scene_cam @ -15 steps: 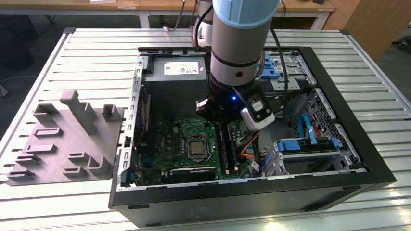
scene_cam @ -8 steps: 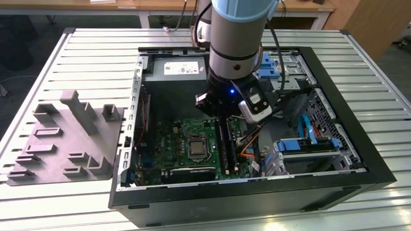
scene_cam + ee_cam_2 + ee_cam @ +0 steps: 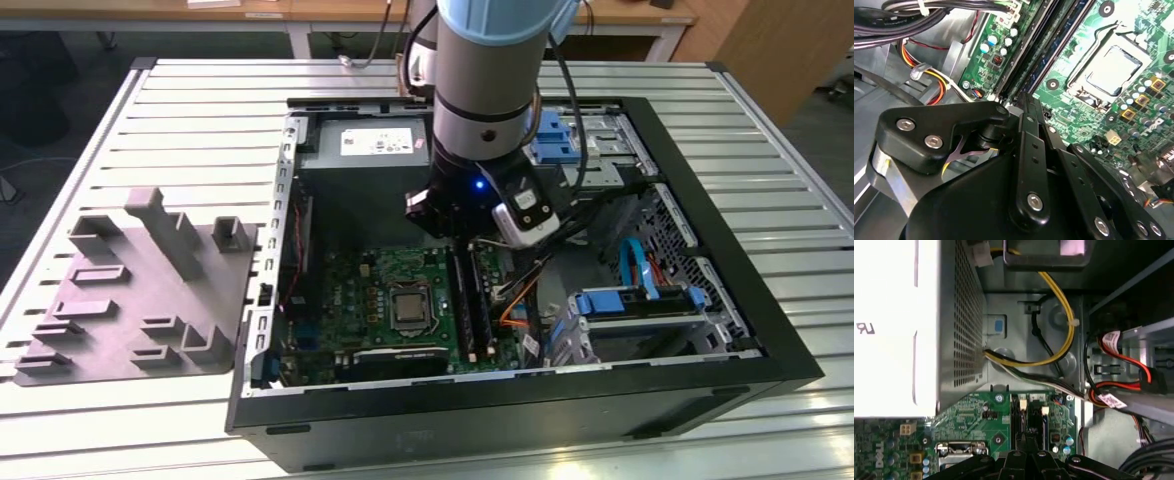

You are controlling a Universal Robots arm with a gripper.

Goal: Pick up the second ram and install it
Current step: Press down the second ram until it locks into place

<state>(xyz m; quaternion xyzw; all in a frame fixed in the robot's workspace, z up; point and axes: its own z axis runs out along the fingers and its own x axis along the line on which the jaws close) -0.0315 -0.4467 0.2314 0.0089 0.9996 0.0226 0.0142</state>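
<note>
- The gripper (image 3: 1023,102) sits low inside the open computer case (image 3: 747,300), right over the far end of the memory slots. In both wrist views its fingers look drawn almost together.
- The second ram (image 3: 1054,52) shows as a dark blue board standing on edge along the black slots, running away from the fingertips. They do not pinch its top edge, but I cannot tell whether they rest on it.
- To do this well, I judge the board should stay parallel to its slot and upright. It should be pressed straight down and evenly, since tilting could jam one end against a latch.
- Room is tight. The CPU socket (image 3: 1114,70) lies just beside the slots, and yellow cables (image 3: 1064,340) loop near the power supply (image 3: 360,145).
- The case rests on a slatted metal table (image 3: 187,120). On the exterior view's left is a gray moulded tray (image 3: 147,290), well apart from the arm (image 3: 487,90).
</note>
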